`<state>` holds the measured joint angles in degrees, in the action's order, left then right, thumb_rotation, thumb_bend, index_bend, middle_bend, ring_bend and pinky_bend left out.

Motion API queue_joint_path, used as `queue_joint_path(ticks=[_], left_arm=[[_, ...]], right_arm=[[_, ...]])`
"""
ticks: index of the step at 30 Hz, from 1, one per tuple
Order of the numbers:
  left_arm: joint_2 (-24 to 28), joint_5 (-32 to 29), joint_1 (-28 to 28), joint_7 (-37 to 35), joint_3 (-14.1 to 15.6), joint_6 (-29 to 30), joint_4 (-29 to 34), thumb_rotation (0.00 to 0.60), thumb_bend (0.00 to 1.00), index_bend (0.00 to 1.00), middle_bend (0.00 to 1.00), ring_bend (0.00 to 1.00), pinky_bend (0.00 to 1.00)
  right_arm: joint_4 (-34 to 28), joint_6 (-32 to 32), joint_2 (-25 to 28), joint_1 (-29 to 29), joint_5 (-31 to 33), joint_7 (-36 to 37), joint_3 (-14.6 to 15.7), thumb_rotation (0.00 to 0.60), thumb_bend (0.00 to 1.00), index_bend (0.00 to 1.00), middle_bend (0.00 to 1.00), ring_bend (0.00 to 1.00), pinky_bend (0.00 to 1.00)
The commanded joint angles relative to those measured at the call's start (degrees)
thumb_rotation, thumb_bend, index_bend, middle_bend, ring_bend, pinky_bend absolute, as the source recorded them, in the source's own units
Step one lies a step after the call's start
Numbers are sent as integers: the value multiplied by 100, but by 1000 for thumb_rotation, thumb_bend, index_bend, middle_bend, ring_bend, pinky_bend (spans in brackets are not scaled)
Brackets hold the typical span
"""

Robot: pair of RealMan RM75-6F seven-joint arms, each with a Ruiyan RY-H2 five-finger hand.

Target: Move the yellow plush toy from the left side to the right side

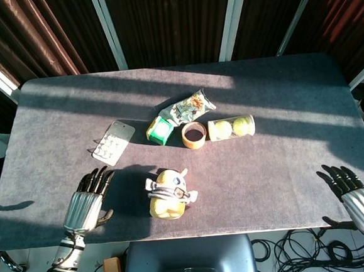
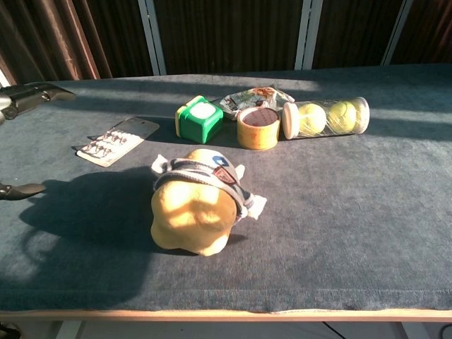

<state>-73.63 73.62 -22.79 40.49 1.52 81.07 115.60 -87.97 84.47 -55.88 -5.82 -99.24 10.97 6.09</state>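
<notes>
1. Head view showed the yellow plush toy (image 1: 167, 194) lying on the grey bench (image 1: 282, 122) near its front edge, a little left of centre, with nothing holding it.
2. The left hand (image 1: 89, 202) sat just left of the toy, empty, with fingers spread and pointing away from the robot; it was near the toy but apart from it, a fair spot from which to reach across, by my reading.
3. The right hand (image 1: 356, 196) lay at the bench's front right corner, also empty with fingers apart, well away from the toy; it seemed parked clear of the open stretch where the toy was meant to go.
4. Chest view gave the toy (image 2: 195, 205) close up, banded by a grey strap with white tabs; the left hand's fingers showed at the left edge there.
5. Clutter sat in a row behind the toy: a blister card (image 1: 113, 142), a green cube (image 1: 159, 131), a snack bag (image 1: 189, 107), a tape roll (image 1: 194, 135) and a clear tube of tennis balls (image 1: 231, 128).
6. Judged from this, the move had not begun, and a low path rightward along the front edge would have avoided that row.
</notes>
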Motion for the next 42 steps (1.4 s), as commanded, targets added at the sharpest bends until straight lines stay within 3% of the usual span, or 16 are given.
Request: queue_joint_path(ticks=[1,5,8,16,24,33,42], left_arm=[[1399,481,778,-1644,763,284,116,600,214,0,0,0,148],[1553,1032,1290,-3092,920,767,-622,600,215,0,0,0,148],[1604,1169,1404,-3433,921,800,-917,600,214,0,0,0,150],[1714,1245,1582,-3652,817,787,-964,600,209,0,0,0,151],[1780,1245,1720,-3852,667,768,-1024,600,208,0,0,0,151],[1834,1377,1864,-3974,594,767,-1076,600,214,0,0,0,153],[1900,1451,1956,-4164,497,756,-1096,600,216,0,0,0,167]], right_arm=[[-104,-172,-27,-132,38,-48,-73,600,0,1,0,0,42],[-332,-511,-61,-430,-20,-100,-171,600,0,0,0,0,42],[-571,-938,-112,-879,-19,-200,-415,600,0,0,0,0,42],[-832,-2103,-578,-2052,163,-32,-992,600,0,0,0,0,41],[-930,-3402,-830,-3226,280,1165,-1186,600,0,0,0,0,42],[-594,-4678,-1552,-4242,1046,1674,-1492,600,0,0,0,0,41],[-180,-5685,-2196,-5053,1438,2229,-1576,600,0,0,0,0,42]])
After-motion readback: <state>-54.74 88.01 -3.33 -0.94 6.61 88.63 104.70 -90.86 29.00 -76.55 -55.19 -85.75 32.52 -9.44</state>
